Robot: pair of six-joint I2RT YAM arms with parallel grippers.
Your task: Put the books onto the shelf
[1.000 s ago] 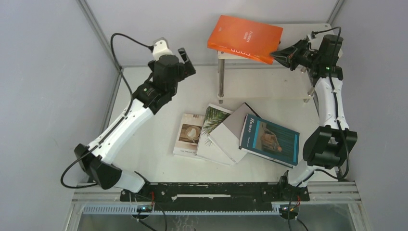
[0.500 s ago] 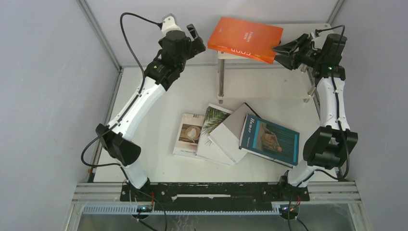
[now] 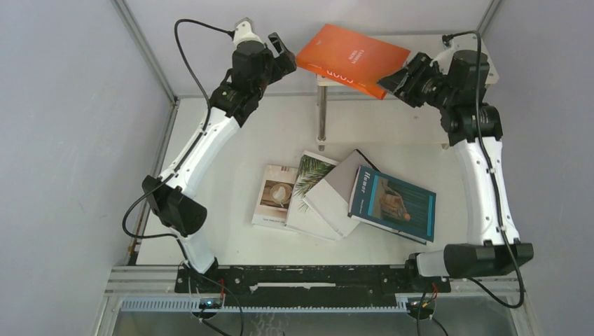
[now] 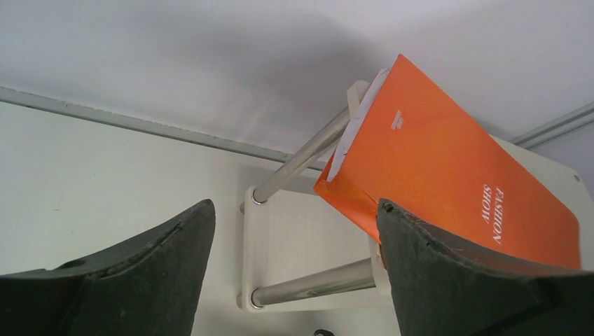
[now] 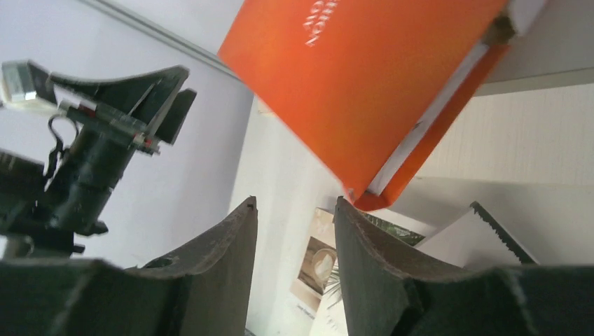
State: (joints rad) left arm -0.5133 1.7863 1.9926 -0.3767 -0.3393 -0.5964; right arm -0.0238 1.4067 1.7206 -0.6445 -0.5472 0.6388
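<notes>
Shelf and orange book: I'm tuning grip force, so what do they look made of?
Shelf: matte pale beige boards, probably laminated wood or plastic; its legs look like polished metal, with bright highlights. Orange book: white paper page edges under a smooth, thin card cover, likely a paperback.

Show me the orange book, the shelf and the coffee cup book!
orange book [image 3: 354,59]: top view, middle of its cover.
shelf [image 3: 385,122]: top view, bare lower board.
coffee cup book [image 3: 274,195]: top view, the cup photo.
</notes>
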